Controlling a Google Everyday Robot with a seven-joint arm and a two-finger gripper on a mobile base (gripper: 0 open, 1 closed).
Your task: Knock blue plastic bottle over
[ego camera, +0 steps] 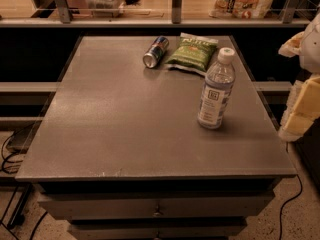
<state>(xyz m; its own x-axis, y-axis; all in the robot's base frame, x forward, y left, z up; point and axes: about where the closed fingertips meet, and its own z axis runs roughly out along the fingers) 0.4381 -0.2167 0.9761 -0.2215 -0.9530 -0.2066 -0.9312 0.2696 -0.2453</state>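
Note:
The blue plastic bottle (pixel 216 90) stands upright on the right half of the grey table (pixel 115 129). It is clear and bluish, with a white cap and a white label bearing a small dark square logo. My gripper (pixel 301 111), white and pale yellow, hangs at the right edge of the view, beyond the table's right side and to the right of the bottle. It is apart from the bottle.
A blue-and-silver can (pixel 155 52) lies on its side at the back of the table. A green snack bag (pixel 192 53) lies flat beside it, just behind the bottle. A shelf rail (pixel 150 22) runs behind the table. Drawers (pixel 157 206) sit below its front edge.

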